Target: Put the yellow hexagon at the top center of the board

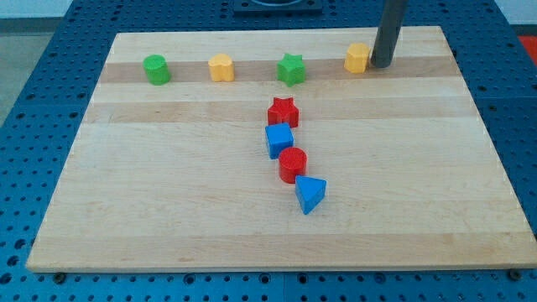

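Here, a wooden worktop point(168, 210) is seen resting on a blue perforated surface point(33, 50), with 8 small blocks on it. Along the view's top, 4 blocks are lined up: a green cylinder point(156, 70) at the view's left, a yellow block of unclear shape point(221, 68) next, a green star point(291, 70) near the centre, and the yellow hexagon point(357, 58) toward the view's right. The dark rod is seen coming down from the view's top edge, and its tip point(382, 65) is placed just beside the yellow hexagon on its right side, touching it or very nearly so. No jaws are carried by the end effector, so nothing is held by it; only the plain rod end is presented to the block. Below the green star, 4 more blocks are strung in a close downward chain: a red star point(284, 111), a blue cube point(279, 139), a red cylinder point(293, 164) and a blue triangular block point(310, 195).
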Robot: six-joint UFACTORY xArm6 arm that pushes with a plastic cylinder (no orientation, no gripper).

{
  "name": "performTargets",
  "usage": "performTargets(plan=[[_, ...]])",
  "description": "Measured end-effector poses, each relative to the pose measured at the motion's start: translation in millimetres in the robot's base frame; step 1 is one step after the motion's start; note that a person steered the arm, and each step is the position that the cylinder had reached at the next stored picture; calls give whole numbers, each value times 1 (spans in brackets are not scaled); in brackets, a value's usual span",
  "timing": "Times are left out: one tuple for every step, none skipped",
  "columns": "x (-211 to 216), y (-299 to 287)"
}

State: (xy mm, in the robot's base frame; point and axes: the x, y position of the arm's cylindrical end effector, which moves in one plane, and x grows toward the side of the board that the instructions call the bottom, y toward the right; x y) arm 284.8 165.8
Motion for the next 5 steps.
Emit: performTargets(plan=[[0,-36],[-1,-82],[-9,-115],[-24,-127],[-36,-129]])
